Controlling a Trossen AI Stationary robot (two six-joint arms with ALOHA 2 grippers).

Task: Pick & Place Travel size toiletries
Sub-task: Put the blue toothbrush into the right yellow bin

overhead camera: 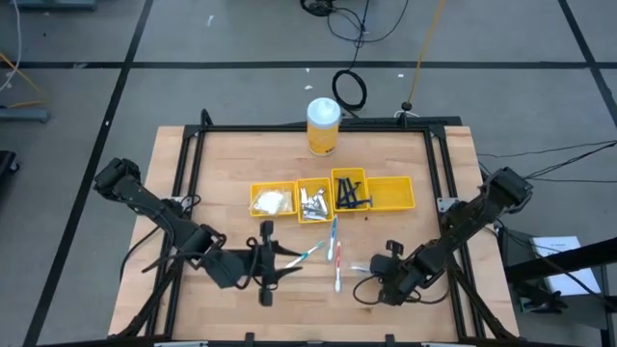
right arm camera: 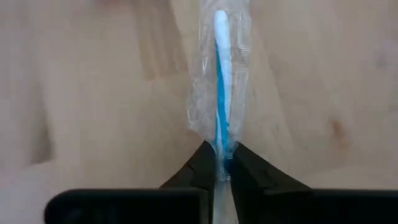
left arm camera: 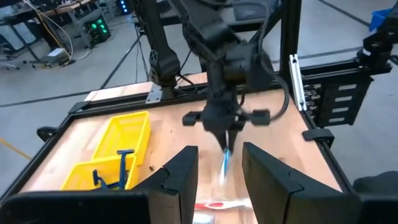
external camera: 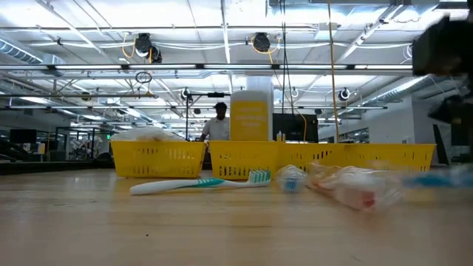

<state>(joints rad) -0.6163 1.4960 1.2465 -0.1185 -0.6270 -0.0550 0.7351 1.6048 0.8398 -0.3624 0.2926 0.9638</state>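
Just above the wooden worktop (overhead camera: 231,164), a slim white-and-blue toothbrush in a clear wrapper (right arm camera: 221,74) hung in the air, and the right claw (right arm camera: 222,163) was clenched on one end of it, its two dark fingertips pinched tight against the blue handle. Seen from above, this claw (overhead camera: 374,273) sat low at the near right part of the worktop, with the wrapped toothbrush (overhead camera: 361,271) pointing out from it toward the middle. Just beside it, two more toothbrushes (overhead camera: 335,243) lay loose near the centre, and a teal-and-white toothbrush (overhead camera: 310,253) lay unwrapped a little to their left. Beyond these stood a row of four yellow bins (overhead camera: 333,196) side by side: the leftmost held white puffy packets (overhead camera: 272,201), the next small silvery nail clippers, the third dark blue razors (overhead camera: 350,193), and what the rightmost held could not be made out. Behind the bins stood a tall yellow canister with a white lid (overhead camera: 323,125). The left claw (overhead camera: 267,260) hovered at the near left part of the worktop, its fingers (left arm camera: 180,177) parted with nothing between them. In the level view, a person (external camera: 217,125) stood in the room far behind the bins.
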